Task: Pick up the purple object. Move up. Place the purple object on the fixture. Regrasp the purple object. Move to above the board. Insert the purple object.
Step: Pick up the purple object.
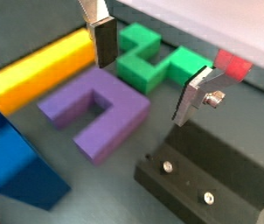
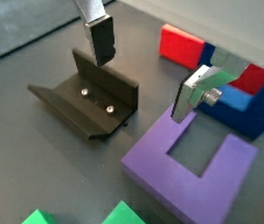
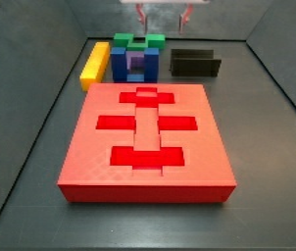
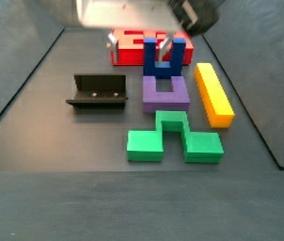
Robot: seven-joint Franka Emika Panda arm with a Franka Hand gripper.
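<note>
The gripper hovers with jaws apart and empty over the purple object, a rigid, light-looking plastic block best pinched across one prong.

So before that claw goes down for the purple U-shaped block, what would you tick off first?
1. Gripper open, nothing between its fingers: ok.
2. Purple U-shaped plastic block lying flat on the floor, free to grasp: ok.
3. Gripper centred over that block: not ok in both wrist views; it sits off to one side.
4. Room for the fingers: cannot tell; the green stepped block and yellow bar lie close.
5. Black bracket fixture unoccupied: ok.
6. Red slab board cutouts unobstructed: ok.
</note>
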